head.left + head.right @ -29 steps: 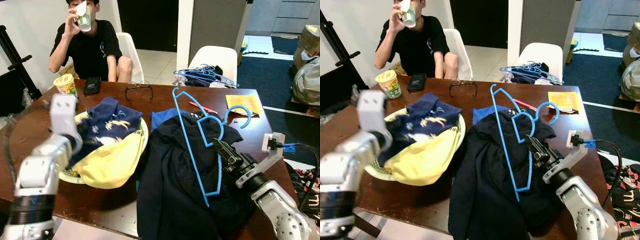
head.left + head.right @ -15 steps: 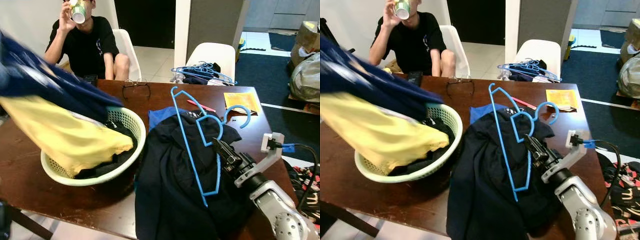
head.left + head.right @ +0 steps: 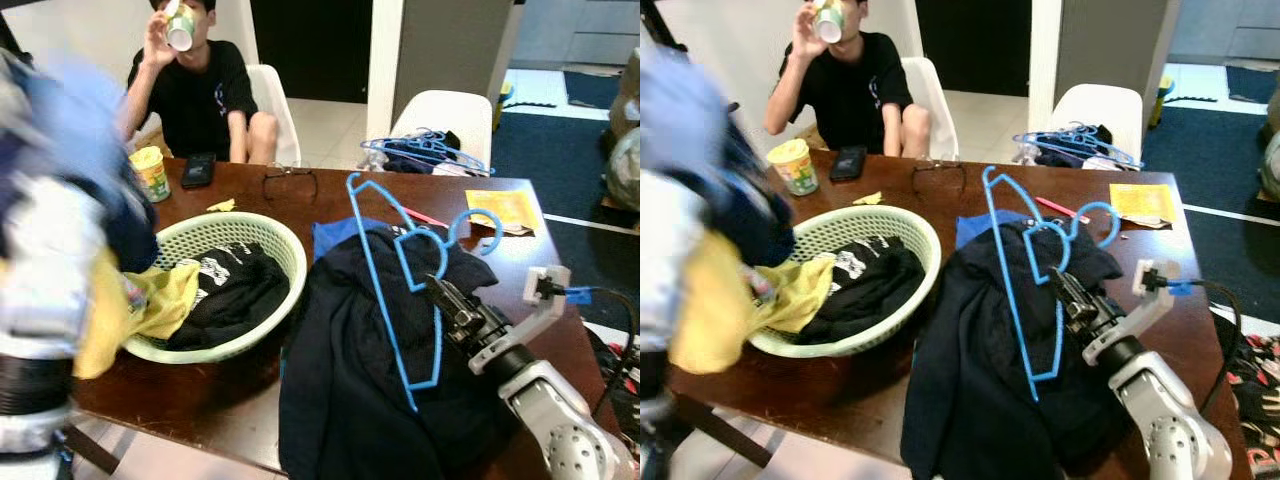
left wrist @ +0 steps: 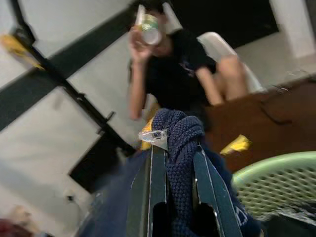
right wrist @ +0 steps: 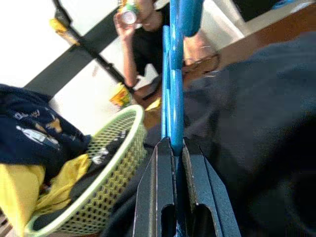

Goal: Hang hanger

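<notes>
A blue plastic hanger (image 3: 370,260) lies slanted on a dark navy garment (image 3: 340,390) spread over the brown table (image 3: 250,395). My right gripper (image 3: 433,287) is shut on the hanger's lower side bar; in the right wrist view the blue bar (image 5: 174,98) runs straight out from between the fingers (image 5: 160,168). My left arm (image 3: 45,270) is raised close to the camera at the left, blurred. My left gripper (image 4: 178,148) is shut on a navy knit garment (image 4: 181,133). A yellow cloth (image 3: 100,330) hangs down with it.
A pale green basket (image 3: 290,250) with dark clothes stands left of the navy garment. A person (image 3: 205,95) sits at the far side drinking from a cup. Several blue hangers (image 3: 425,150) lie on a white chair. Glasses (image 3: 290,180), phone (image 3: 198,168) and yellow paper (image 3: 505,208) lie on the table.
My left arm has lifted the navy and yellow clothes out of the basket, up and to the left. The camera shifted a little. The right gripper and hanger stayed put.
</notes>
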### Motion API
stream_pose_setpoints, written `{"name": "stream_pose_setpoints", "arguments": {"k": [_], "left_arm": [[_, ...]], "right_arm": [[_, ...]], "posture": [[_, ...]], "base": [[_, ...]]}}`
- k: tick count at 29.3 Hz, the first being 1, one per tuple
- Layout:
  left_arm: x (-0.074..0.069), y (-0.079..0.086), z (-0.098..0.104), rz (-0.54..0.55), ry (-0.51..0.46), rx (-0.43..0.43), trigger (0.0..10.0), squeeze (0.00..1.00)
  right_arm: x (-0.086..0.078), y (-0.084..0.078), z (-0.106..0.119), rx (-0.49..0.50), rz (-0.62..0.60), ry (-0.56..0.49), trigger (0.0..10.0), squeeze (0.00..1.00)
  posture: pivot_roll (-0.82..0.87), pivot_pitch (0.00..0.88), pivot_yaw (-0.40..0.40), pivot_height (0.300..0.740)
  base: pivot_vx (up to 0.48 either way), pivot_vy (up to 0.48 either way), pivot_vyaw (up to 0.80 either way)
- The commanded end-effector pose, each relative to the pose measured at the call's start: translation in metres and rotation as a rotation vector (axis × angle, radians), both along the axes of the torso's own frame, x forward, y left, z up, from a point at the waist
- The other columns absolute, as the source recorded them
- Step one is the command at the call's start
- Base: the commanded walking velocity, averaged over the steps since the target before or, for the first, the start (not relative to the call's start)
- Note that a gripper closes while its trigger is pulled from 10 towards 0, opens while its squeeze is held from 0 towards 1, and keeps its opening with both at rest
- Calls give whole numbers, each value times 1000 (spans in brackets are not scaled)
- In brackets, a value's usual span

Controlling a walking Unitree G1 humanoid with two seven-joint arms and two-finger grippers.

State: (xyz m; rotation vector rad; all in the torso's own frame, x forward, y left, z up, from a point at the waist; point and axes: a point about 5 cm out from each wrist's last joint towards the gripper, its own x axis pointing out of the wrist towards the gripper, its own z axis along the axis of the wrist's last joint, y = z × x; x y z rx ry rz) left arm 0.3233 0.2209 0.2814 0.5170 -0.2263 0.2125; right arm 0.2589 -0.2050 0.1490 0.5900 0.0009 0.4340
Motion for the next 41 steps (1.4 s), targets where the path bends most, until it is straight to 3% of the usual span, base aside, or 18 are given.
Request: {"name": "stream_pose_setpoints", "arguments": {"k": [1,5,8,10,11,12,13,16,17,20,24,26,31,33,36,39,40,41], "left_arm": [[-2,-11,5,-36,-48,-6,1451,0],[-2,-27,-3,-88,-29,-18,1490,0],[-7,-57,-25,-178,33,-41,1961,0],[-9,-63,-31,-196,51,-47,1961,0],[-11,-72,-39,-228,91,-48,3647,0],[-13,-79,-49,-262,134,-41,9020,0],[-17,-90,-62,-316,199,-30,10000,557],[-18,-93,-65,-334,219,-27,10000,557],[-19,-96,-68,-350,231,-15,10000,1000],[-20,-94,-65,-347,225,1,10000,1000],[-21,-66,-35,-212,108,-39,10000,1000],[-21,-66,-35,-212,108,-39,10000,1000],[-31,-38,-22,-37,66,-85,10000,1000],[-41,-21,-35,68,105,-123,10000,1000],[-45,-16,-42,99,130,-132,10000,1000],[-50,3,-76,207,232,-333,10000,1000],[-50,3,-76,207,232,-333,10000,1000],[-51,8,-85,242,253,-395,10000,592]], "right_arm": [[-1,1,0,6,5,0,10000,0],[-1,1,0,7,4,2,10000,0],[-1,0,0,8,3,2,10000,0],[-1,0,0,8,3,3,10000,0],[-1,0,0,8,3,3,10000,0],[-1,0,0,8,3,4,10000,0],[-1,0,0,9,5,5,10000,0],[-1,0,0,9,6,5,10000,0],[-1,0,-1,9,6,5,10000,0],[-2,0,-1,9,8,6,10000,0],[-3,1,-2,8,12,8,10000,0],[-3,1,-2,8,12,8,10000,0],[-3,1,-2,6,13,9,10000,0],[-2,1,-1,7,15,9,10000,0],[-2,1,-1,8,15,9,10000,0],[-2,2,-1,11,17,10,10000,0],[-2,2,-1,11,17,10,10000,0],[-1,2,0,12,17,10,10000,0]], "posture": [[-63,51,85,740],[-60,52,84,740],[-64,56,87,740],[-64,56,87,740],[-64,55,86,740],[-64,55,86,740],[-64,54,87,740],[-64,54,87,740],[-63,51,87,740],[-62,45,89,740],[-61,36,92,740],[-61,36,92,740],[-58,38,91,740],[-52,45,89,740],[-52,45,89,740],[-49,52,86,740],[-49,52,86,740],[-49,52,86,740]], "base": [[0,0,0],[0,0,0],[0,0,0],[0,0,0],[0,0,0],[0,0,0],[0,0,0],[0,0,0],[0,0,0],[0,0,0],[0,0,0],[0,0,0],[0,0,0],[0,0,0],[0,0,0],[0,0,0],[0,0,0],[0,0,0]]}}
